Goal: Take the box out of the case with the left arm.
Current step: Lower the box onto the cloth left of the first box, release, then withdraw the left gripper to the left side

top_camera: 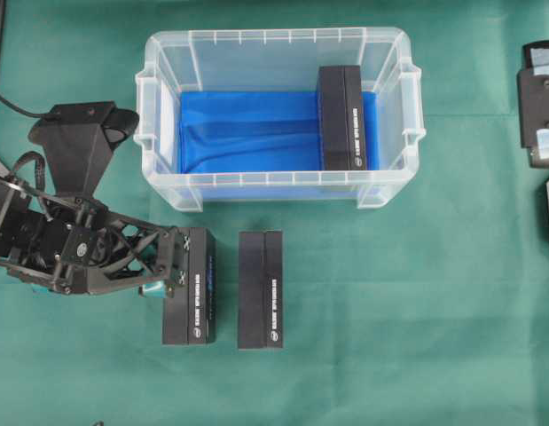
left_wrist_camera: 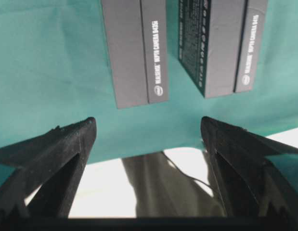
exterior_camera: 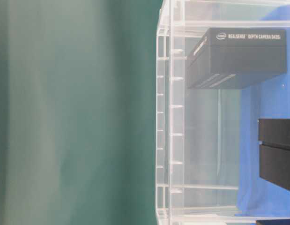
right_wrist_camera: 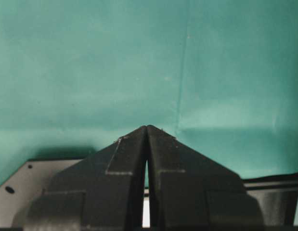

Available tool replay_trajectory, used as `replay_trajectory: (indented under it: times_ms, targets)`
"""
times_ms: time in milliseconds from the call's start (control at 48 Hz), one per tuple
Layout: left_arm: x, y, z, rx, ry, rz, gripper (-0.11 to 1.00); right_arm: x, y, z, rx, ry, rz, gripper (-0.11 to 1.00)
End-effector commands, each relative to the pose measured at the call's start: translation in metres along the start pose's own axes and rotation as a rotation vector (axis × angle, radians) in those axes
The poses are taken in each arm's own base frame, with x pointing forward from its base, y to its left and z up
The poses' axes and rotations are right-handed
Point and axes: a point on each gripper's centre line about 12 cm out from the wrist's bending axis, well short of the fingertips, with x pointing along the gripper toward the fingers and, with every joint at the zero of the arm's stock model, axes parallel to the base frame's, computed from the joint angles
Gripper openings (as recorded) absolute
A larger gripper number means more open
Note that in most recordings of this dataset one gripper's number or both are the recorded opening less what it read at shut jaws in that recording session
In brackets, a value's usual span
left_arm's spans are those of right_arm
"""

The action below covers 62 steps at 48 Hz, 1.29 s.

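Observation:
The clear case [top_camera: 168, 44] with its blue floor stands at the back of the green cloth. One black box [top_camera: 341, 117] lies inside it against the right wall, also seen through the case wall [exterior_camera: 170, 117] as the box [exterior_camera: 243, 56]. My left gripper [top_camera: 170, 264] hovers in front of the case, open and empty. In the left wrist view its fingers [left_wrist_camera: 67, 144] are spread wide just short of two black boxes on the cloth. My right gripper [right_wrist_camera: 147, 128] is shut on nothing above bare cloth.
Two more black boxes lie side by side on the cloth in front of the case, the left one [top_camera: 192, 286] right by my left gripper, the other [top_camera: 261, 288] beside it. The right arm [top_camera: 538, 106] sits at the far right edge.

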Motion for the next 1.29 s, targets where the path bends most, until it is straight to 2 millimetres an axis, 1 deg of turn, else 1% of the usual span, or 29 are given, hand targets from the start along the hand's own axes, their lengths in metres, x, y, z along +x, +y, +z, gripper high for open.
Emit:
replay_trajectory:
  times_ms: [0,188,292,334,459,563,667,876,1042,1272]
  targets:
    - [-0.013,0.002,0.002,0.014,0.001,-0.03,0.98,-0.003,-0.001,0.002,0.003,-0.014,-0.003,0.0]
    - [-0.014,0.023,0.006,0.069,-0.004,0.007,0.98,-0.001,-0.001,0.001,0.005,-0.005,-0.003,0.0]
    - [-0.015,0.041,0.008,0.087,-0.005,0.025,0.98,0.0,-0.001,0.0,0.006,0.0,-0.003,0.0]
    - [-0.016,0.053,0.009,0.092,-0.003,0.032,0.98,0.0,-0.001,0.0,0.006,0.0,-0.004,0.0]
    - [-0.022,0.076,0.012,0.103,0.005,0.019,0.98,0.0,0.0,0.0,0.004,0.003,-0.003,0.0]
    - [-0.027,0.092,0.016,0.103,0.01,0.002,0.98,0.0,-0.001,-0.002,0.004,0.015,-0.004,0.0]
    - [-0.032,0.103,0.02,0.097,0.008,-0.004,0.98,0.0,-0.001,-0.003,0.006,0.022,-0.005,0.0]
    - [-0.034,0.109,0.029,0.093,-0.011,0.027,0.98,0.0,-0.001,-0.003,0.009,0.021,-0.004,0.0]
    - [-0.035,0.109,0.055,0.104,-0.049,0.048,0.98,0.0,-0.001,-0.003,0.01,0.021,-0.004,0.0]
    - [-0.04,0.11,0.102,0.107,-0.109,0.054,0.98,0.0,0.0,-0.003,0.01,0.023,-0.004,0.0]
